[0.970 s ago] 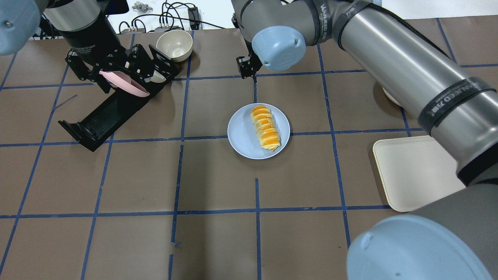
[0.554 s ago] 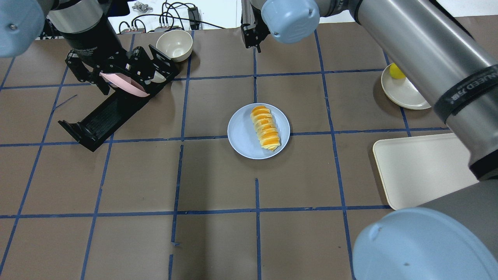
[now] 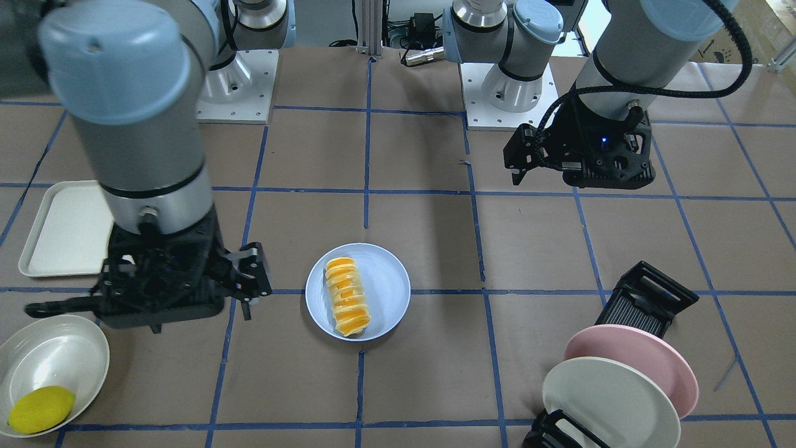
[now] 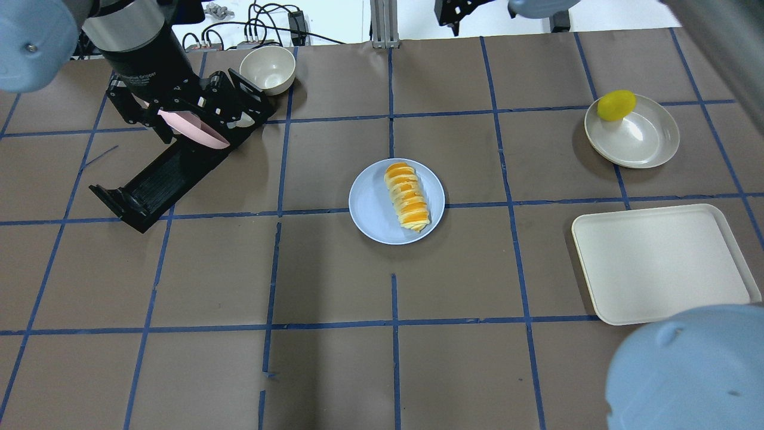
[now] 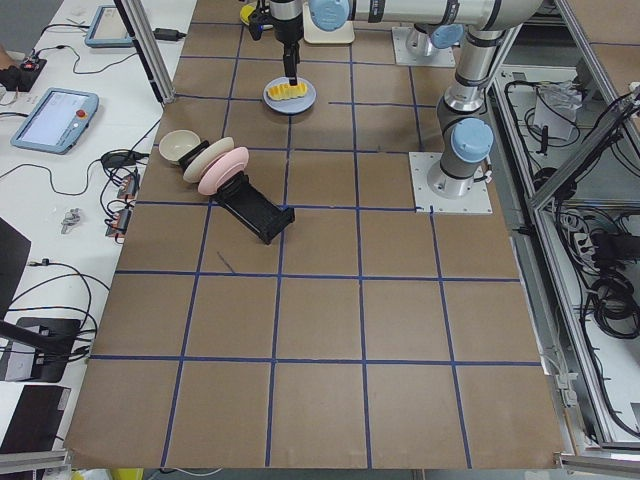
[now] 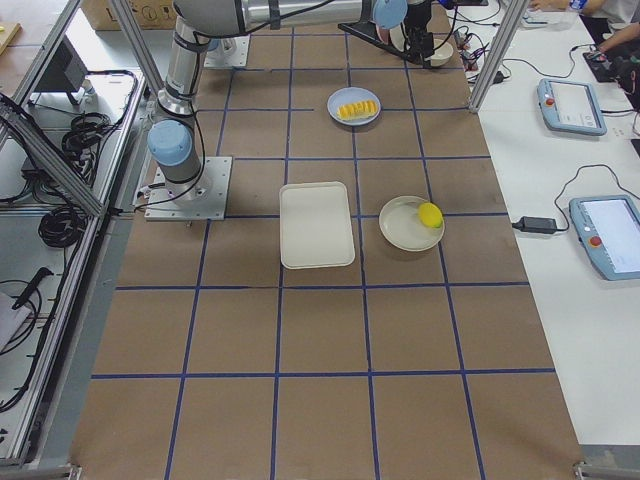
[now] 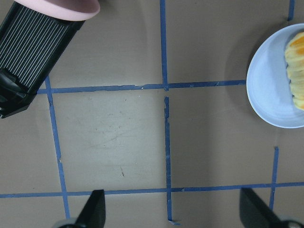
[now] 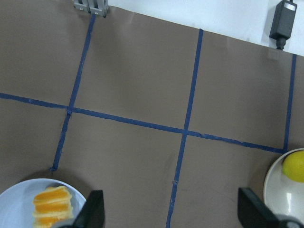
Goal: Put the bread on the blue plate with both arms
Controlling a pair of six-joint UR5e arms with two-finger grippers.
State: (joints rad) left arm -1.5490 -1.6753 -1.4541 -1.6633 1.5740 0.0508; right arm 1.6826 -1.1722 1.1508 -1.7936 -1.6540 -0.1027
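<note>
The orange-and-cream striped bread (image 4: 407, 197) lies lengthwise on the pale blue plate (image 4: 370, 209) at the table's middle; it also shows in the front view (image 3: 347, 295) on the plate (image 3: 388, 280). My left gripper (image 4: 179, 107) hangs open and empty above bare table in front of the black rack, well left of the plate; its wrist view shows the plate's edge (image 7: 270, 80). My right gripper (image 4: 456, 12) is open and empty, raised to the right of the plate, between it and the lemon dish; its wrist view shows the bread's end (image 8: 50, 209). Neither gripper touches the bread.
A black dish rack (image 4: 155, 179) holds a pink plate (image 3: 647, 358) and a cream-white plate (image 3: 609, 404). A cream bowl (image 4: 267, 68) stands behind it. A white dish (image 4: 641, 140) with a yellow lemon (image 4: 616, 105) and a cream tray (image 4: 659, 263) lie on the right.
My right arm has drawn back up and away to the right, uncovering the lemon dish and the tray. The left arm has barely moved. The bread stays on the blue plate.
</note>
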